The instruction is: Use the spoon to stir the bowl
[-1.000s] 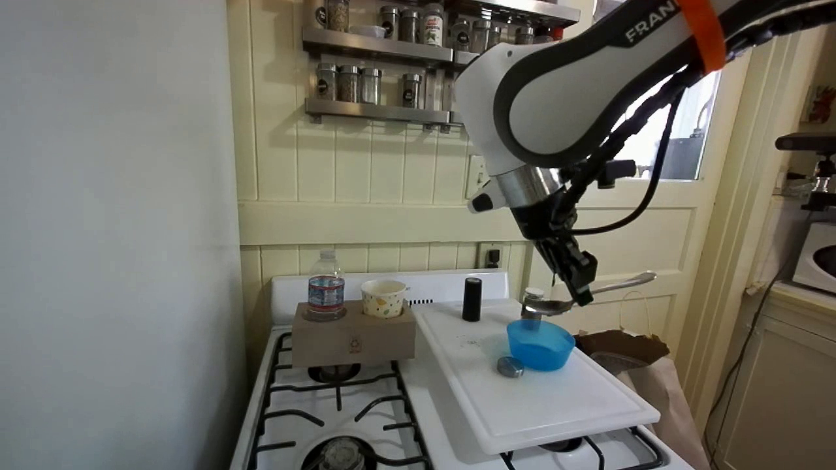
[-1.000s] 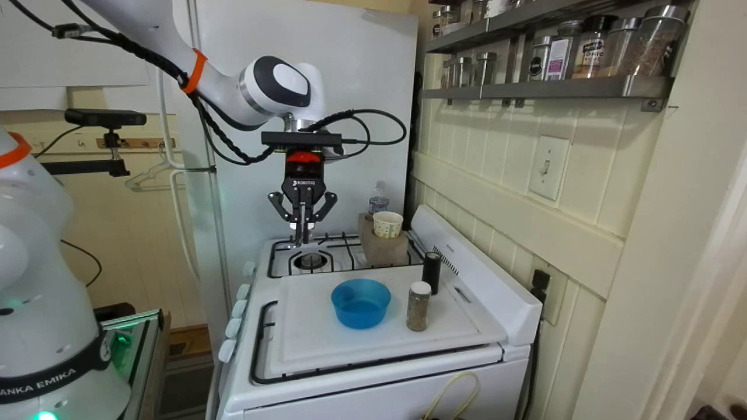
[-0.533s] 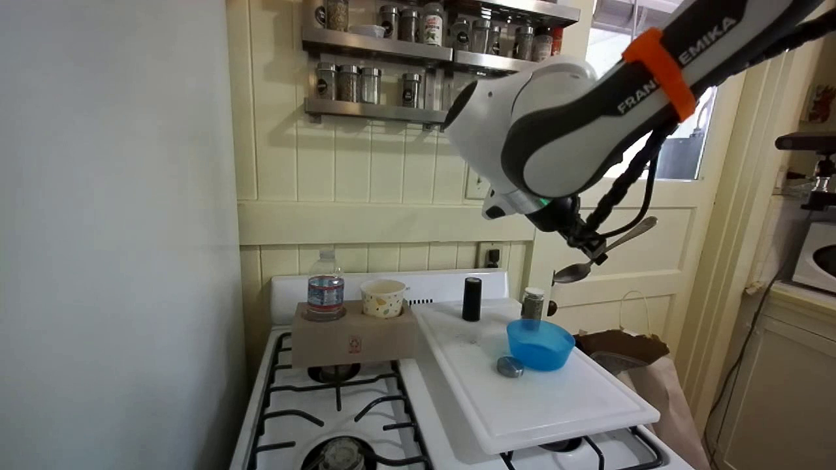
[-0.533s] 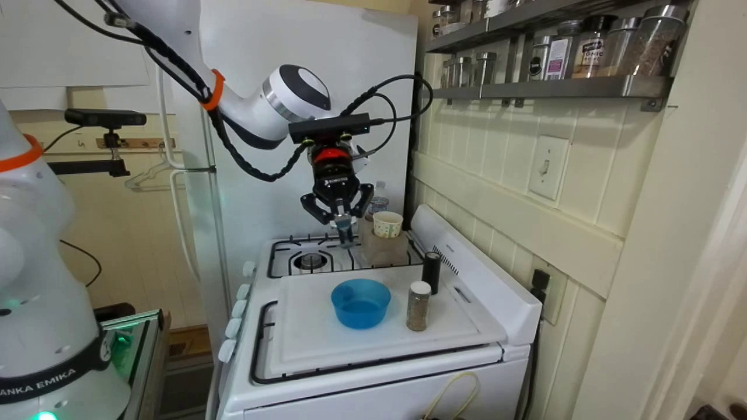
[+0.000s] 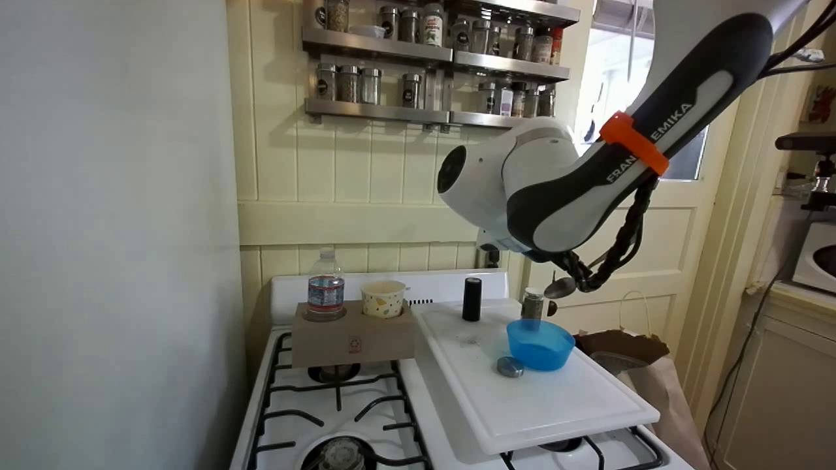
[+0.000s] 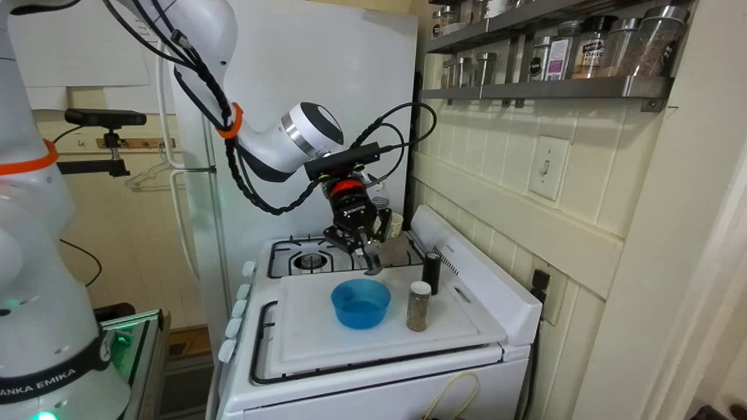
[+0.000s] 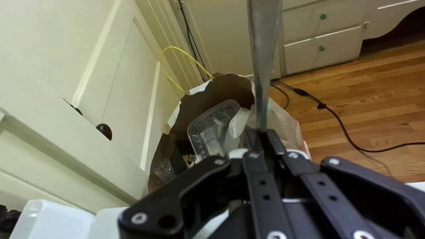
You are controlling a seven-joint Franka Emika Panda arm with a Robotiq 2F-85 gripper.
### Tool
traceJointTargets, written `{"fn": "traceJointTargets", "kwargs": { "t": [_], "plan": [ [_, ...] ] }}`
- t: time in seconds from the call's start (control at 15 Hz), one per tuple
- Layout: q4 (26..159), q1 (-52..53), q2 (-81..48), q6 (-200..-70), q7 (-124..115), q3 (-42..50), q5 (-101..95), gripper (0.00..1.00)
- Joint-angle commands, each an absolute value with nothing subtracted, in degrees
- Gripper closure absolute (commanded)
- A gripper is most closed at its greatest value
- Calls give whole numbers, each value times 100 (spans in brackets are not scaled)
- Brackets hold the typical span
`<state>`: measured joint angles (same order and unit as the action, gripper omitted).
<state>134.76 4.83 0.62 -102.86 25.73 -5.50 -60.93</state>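
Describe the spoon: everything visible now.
The spoon is slim, silvery-grey and metal-looking, with a rounded head and a handle that looks wider away from the grip. The end effector pinches it partway along the handle. It tilts head-down in the air, apart from the blue bowl, with no other contact visible.

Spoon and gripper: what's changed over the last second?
In an exterior view, the gripper has moved right and lower in the picture and leans instead of hanging upright. In an exterior view, the spoon slopes more steeply, scoop end down. Nothing was taken or let go: the spoon is still gripped. The bowl, jar and board stayed put.
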Motion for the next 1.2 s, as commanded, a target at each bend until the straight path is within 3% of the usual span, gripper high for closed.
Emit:
{"fn": "traceJointTargets", "kwargs": {
  "t": [0.0, 0.07, 0.13, 1.13],
  "plan": [
    [13464, 505, 89, -10270, 2587, -537, -6082, 92],
    [13463, 506, 110, -10270, 2591, -536, -6082, 92],
    [13485, 487, 98, -10297, 2547, -517, -6123, 98],
    [12658, 418, -1576, -11082, 2640, -527, -6322, 98]
  ]
}}
